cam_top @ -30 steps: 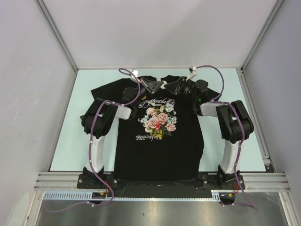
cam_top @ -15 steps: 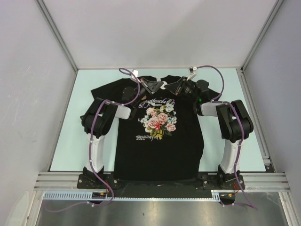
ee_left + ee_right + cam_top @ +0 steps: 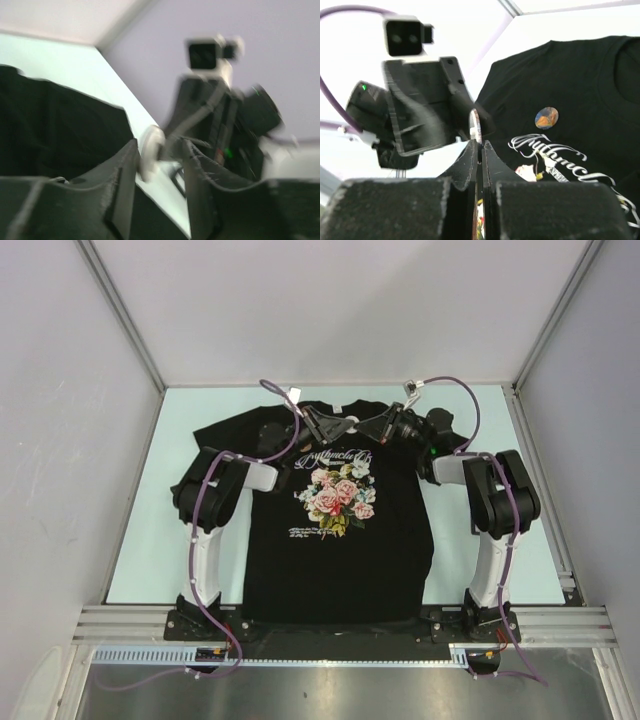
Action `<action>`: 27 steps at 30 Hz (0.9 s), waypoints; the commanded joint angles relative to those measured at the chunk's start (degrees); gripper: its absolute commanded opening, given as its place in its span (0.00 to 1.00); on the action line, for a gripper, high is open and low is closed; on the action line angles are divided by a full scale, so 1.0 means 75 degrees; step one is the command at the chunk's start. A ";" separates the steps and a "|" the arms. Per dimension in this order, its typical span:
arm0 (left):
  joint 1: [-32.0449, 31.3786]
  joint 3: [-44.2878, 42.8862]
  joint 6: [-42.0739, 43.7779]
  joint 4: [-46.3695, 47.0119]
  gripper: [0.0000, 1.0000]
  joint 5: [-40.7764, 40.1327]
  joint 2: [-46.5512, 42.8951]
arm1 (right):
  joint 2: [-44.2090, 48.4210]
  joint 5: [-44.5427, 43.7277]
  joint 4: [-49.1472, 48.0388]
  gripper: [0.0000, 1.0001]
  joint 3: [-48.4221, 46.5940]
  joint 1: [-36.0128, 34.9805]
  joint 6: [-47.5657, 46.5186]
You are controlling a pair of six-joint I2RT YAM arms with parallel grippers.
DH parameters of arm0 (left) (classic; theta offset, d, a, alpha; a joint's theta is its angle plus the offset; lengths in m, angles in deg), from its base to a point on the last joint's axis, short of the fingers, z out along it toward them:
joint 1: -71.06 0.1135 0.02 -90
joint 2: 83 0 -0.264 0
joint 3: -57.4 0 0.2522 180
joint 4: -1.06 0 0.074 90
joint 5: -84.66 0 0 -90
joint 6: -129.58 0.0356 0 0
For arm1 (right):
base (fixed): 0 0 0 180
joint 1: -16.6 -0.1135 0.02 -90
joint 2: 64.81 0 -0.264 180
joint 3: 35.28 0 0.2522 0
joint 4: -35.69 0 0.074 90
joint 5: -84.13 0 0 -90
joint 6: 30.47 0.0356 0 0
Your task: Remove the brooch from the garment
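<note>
The garment [image 3: 340,540], a black T-shirt with a rose print and white lettering, lies flat on the table. Above its collar my two grippers meet tip to tip. My right gripper [image 3: 480,145] [image 3: 372,424] is shut on a thin round brooch [image 3: 476,127] seen edge-on. The left wrist view shows that brooch's pale back [image 3: 150,149] between the fingers of my left gripper [image 3: 160,147] [image 3: 335,422], which stand open on either side of it. A second round brooch [image 3: 546,117], blue and orange, sits on the chest above the lettering.
Pale green table [image 3: 140,500] borders the shirt on both sides. Grey walls with metal corner posts [image 3: 125,320] close the back and sides. Purple cables [image 3: 455,390] loop over both wrists.
My left gripper has gone from shut to open around the held brooch. My right gripper has closed fully on it.
</note>
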 commanded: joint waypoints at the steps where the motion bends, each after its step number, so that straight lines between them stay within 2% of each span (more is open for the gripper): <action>1: 0.0203 -0.0867 -0.0130 0.1090 0.50 0.2306 -0.0200 | -0.0336 0.1281 -0.0360 0.00 -0.0457 0.0429 0.0127; 4: 0.0367 -0.1361 -0.0294 0.0865 0.56 0.3104 -0.0094 | -0.0395 0.1904 -0.0348 0.00 -0.0493 0.0606 0.0186; 8: 0.0578 -0.1409 0.0091 0.0234 0.57 0.3563 -0.0223 | -0.0360 0.2349 -0.0301 0.00 -0.0504 0.0806 0.0209; 11: 0.0719 -0.1386 0.0490 -0.0504 0.56 0.3588 -0.0270 | -0.0372 0.2467 -0.0243 0.00 -0.0516 0.0794 0.0186; 16: 0.0883 -0.1455 0.0209 -0.0377 0.49 0.3681 -0.0118 | -0.0418 0.2584 -0.0231 0.00 -0.0587 0.0771 0.0186; 20: 0.0848 -0.1643 0.0373 -0.0949 0.50 0.3774 -0.0024 | -0.0453 0.2643 -0.0196 0.00 -0.0668 0.0677 0.0163; 24: 0.0767 -0.1971 0.0501 -0.1524 0.56 0.3985 0.0175 | -0.0465 0.2643 0.0015 0.00 -0.0739 0.0595 -0.0001; 27: 0.0696 -0.2182 0.0828 -0.2133 0.56 0.4114 0.0199 | -0.0454 0.2620 0.0108 0.00 -0.0762 0.0572 -0.0060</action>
